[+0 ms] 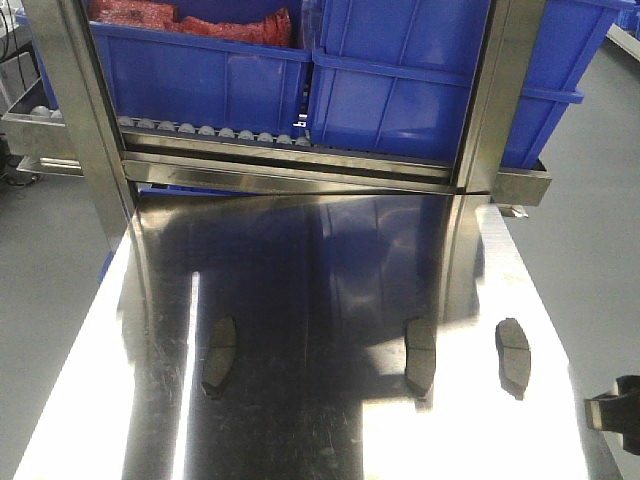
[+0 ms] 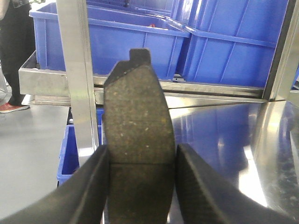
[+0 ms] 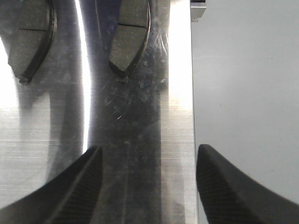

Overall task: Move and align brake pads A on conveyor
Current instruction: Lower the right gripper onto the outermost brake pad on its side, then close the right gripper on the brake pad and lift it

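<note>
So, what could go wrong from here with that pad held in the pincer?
1. The left pincer grips its brake pad only at the lower end. Most of it sticks out past the fingers, so it might twist or slip out.
2. The open right pincer hangs over the steel table at its right edge. The nearest lying pad is not far from that edge, so a clumsy nudge could push it toward the floor.

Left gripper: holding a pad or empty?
Holding. In the left wrist view the left gripper clamps a brake pad between its fingers.
</note>
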Controlling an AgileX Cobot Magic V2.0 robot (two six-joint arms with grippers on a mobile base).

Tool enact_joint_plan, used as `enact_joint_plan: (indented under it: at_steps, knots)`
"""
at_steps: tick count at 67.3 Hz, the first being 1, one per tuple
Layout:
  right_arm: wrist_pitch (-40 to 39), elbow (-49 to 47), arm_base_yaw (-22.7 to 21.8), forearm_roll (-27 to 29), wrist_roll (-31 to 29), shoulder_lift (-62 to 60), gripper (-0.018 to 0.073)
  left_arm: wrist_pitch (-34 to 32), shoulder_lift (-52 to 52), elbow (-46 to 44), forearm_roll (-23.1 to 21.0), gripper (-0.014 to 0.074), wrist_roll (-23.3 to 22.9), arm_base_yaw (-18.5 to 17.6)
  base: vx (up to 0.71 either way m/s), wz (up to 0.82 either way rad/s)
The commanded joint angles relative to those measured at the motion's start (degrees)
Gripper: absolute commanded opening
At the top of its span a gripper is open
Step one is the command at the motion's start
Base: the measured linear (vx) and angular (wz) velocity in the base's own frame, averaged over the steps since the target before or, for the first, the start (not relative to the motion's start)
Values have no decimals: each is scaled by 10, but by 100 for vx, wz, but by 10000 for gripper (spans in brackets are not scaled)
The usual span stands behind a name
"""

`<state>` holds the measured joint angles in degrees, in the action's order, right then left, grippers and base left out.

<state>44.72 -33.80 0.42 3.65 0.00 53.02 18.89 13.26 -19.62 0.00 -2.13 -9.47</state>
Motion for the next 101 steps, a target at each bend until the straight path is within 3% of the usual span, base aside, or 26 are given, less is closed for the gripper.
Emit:
enact_joint_plan:
  at_steps: [1,46,68,73,81,101]
  knots:
    - [-37,-21,-3,20,0,12,456,-58,6,-16,0,-6,-4,-2,0,0]
    - [28,-253,-3,38,0,334,453,-58,6,-16,0,-6,-4,-2,0,0]
    - [33,-321,10,32,12,430,453,-58,6,-16,0,-6,-4,-2,0,0]
    - [38,-339,30,1,30,446,453,-58,6,-16,0,-6,-4,-2,0,0]
    - [41,-355,45,-44,106,464,453,-58,6,-16,0,-6,-4,-2,0,0]
    - [49,-365,43,-36,108,503,453,-58,6,-16,0,-6,-4,-2,0,0]
